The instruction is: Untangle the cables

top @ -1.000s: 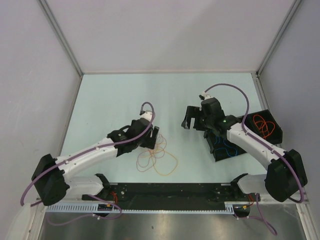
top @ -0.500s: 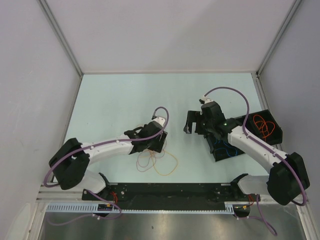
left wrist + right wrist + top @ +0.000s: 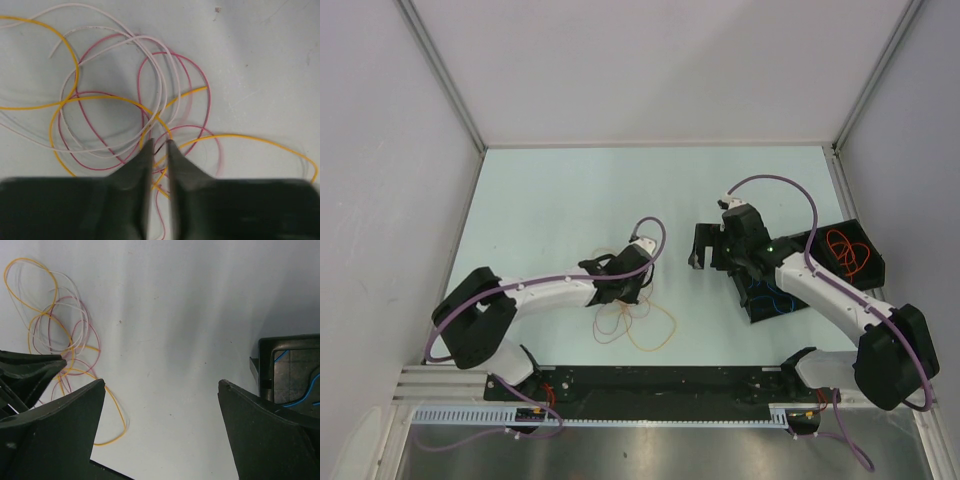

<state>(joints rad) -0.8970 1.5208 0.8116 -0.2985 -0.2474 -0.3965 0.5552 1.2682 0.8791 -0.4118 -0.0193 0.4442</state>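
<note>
One tool (image 3: 159,143) low amid cables (image 3: 155,116)

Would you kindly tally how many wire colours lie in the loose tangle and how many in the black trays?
Loose tangle: 3 (yellow wire, pink-red wire, white wire)
Black trays: 2 (blue wire, orange-red wire)
Total: 5 colours

Robot lab test cell.
White panel walls (image 3: 660,60), aluminium frame posts (image 3: 445,75), two robot arms (image 3: 550,292) bolted to a pale table (image 3: 550,190), slotted rail (image 3: 620,416) in front.
</note>
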